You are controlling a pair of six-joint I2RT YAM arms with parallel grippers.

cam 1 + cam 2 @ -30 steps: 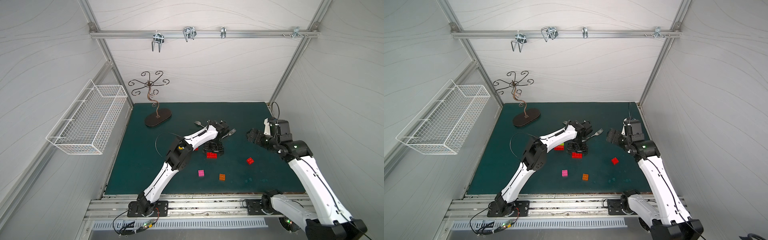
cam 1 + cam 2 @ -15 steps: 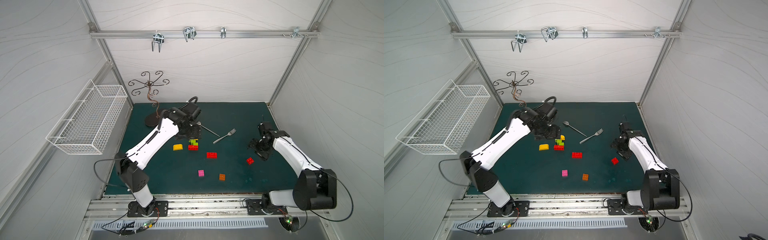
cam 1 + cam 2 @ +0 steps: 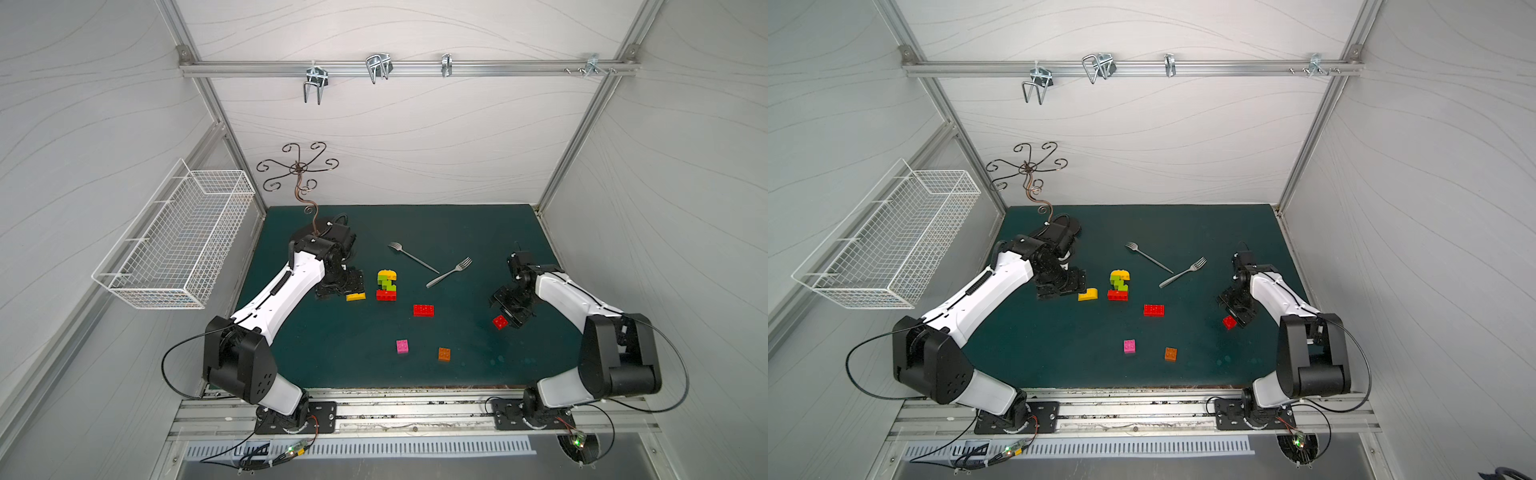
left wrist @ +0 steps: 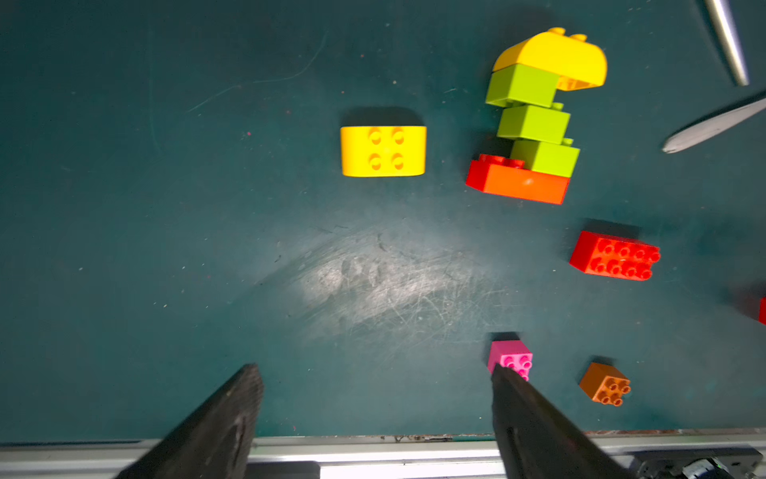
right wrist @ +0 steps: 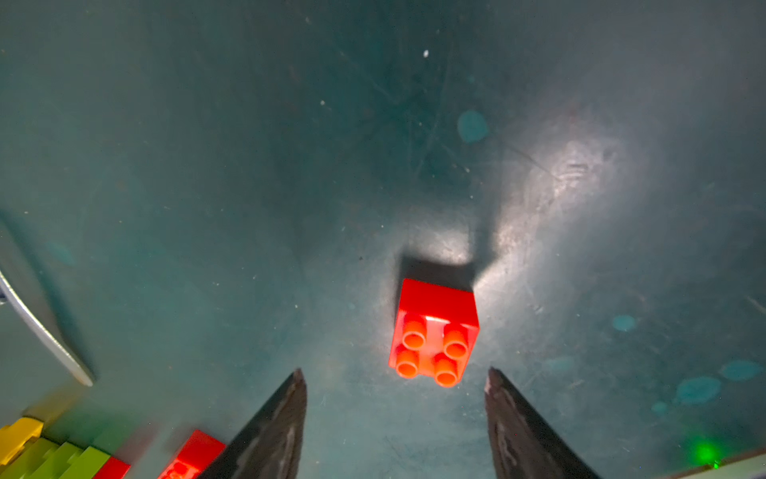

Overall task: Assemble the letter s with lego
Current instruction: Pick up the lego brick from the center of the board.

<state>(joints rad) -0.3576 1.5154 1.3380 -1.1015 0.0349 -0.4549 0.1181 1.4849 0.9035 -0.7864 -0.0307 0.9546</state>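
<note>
Right gripper (image 5: 396, 370) hangs parted, empty, beside small red brick (image 5: 433, 331); left gripper (image 4: 375, 368) wide, empty, by yellow brick (image 4: 383, 151).

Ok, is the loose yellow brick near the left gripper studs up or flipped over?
Studs up: the loose yellow brick shows four studs on top in the left wrist view.

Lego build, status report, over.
Left gripper open, empty. Right gripper open, small red brick just ahead of tips. Partial stack on mat. Forks nearby, not touching stack.

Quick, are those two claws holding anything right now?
Left gripper: open, holding nothing.
Right gripper: open, holding nothing; small red brick lies just beyond its tips.
</note>
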